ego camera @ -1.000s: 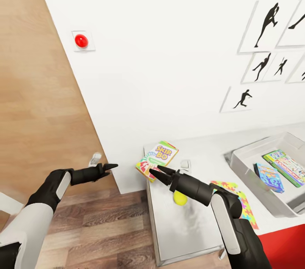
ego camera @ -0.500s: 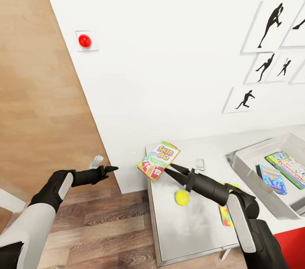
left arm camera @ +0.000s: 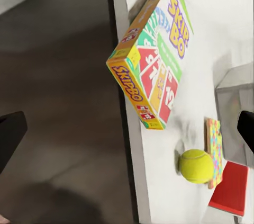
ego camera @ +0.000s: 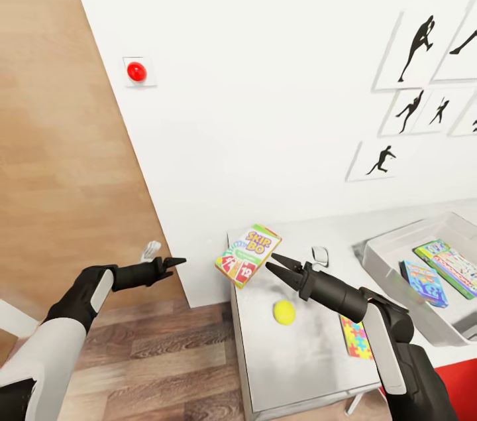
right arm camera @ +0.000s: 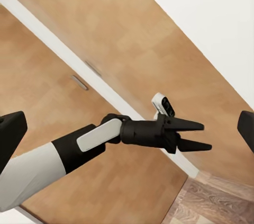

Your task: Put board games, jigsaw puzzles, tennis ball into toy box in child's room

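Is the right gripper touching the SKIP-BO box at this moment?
Apart. The head view shows bare table between the open right gripper and the SKIP-BO box.

Even, bright, diffuse light; no clear source. White wall [ego camera: 265, 76] nearly blown out. Soft faint shadows under tennis ball [ego camera: 285, 312] and SKIP-BO box [ego camera: 248, 254] on table [ego camera: 291, 355]. Head view sharp, strongly tilted, wide-angle stretch at edges. Left wrist view soft, floor [left arm camera: 58, 102] dim and blurred.
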